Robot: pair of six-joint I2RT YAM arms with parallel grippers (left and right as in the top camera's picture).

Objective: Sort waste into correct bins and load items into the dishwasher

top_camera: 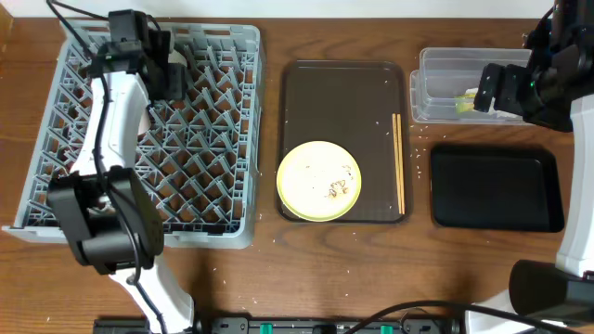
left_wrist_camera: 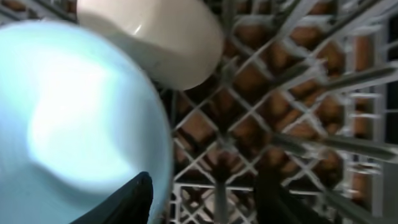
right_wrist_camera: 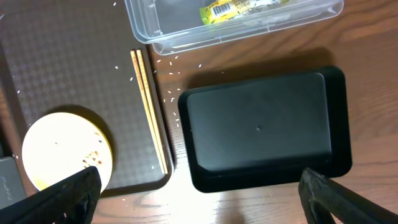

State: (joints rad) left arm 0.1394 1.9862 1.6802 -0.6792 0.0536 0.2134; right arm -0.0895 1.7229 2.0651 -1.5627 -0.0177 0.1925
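I see a dark brown serving tray (top_camera: 339,102) on my wooden table (top_camera: 269,278), with chopsticks (top_camera: 399,162) lying along its right side (inside the rim).

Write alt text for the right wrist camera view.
A black tray sits below a clear tub holding a yellow-green wrapper. Left, chopsticks and a crumb-dotted yellow plate rest on a brown tray.

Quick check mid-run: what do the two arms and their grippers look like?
The left arm and right arm have white links, black joint housings and trailing black cables. The left gripper and right gripper each have two black fingers.
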